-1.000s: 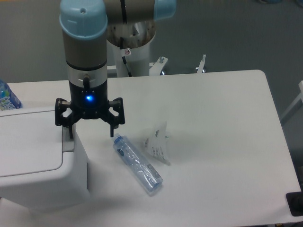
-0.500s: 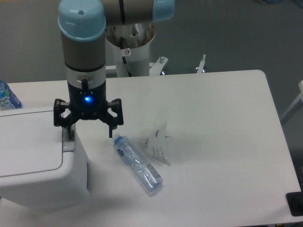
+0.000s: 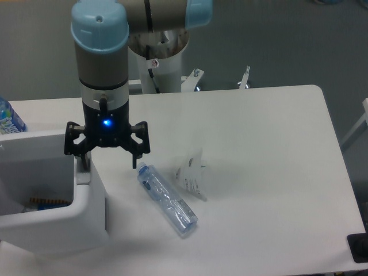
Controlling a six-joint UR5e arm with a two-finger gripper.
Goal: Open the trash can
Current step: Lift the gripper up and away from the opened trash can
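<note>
The white trash can (image 3: pixel 69 227) stands at the table's left front. Its lid is swung up, and only the lid's edge (image 3: pixel 34 137) shows along the back. The inside is dark, with some small items (image 3: pixel 46 202) at the bottom. My gripper (image 3: pixel 108 164) is open and points down at a slant over the can's right rim. Its left finger (image 3: pixel 84 162) is on the grey push button strip (image 3: pixel 84 175). Its right finger (image 3: pixel 135 158) hangs beside the can, over the table.
A clear plastic bottle (image 3: pixel 168 199) lies on the table just right of the can, close to the right finger. A crumpled clear wrapper (image 3: pixel 192 172) lies next to it. Another bottle (image 3: pixel 8 118) stands at the far left behind the can.
The flat lid that covered the can has sprung up, showing the inside. The gripper has stayed at the right rim, only a touch lower.
</note>
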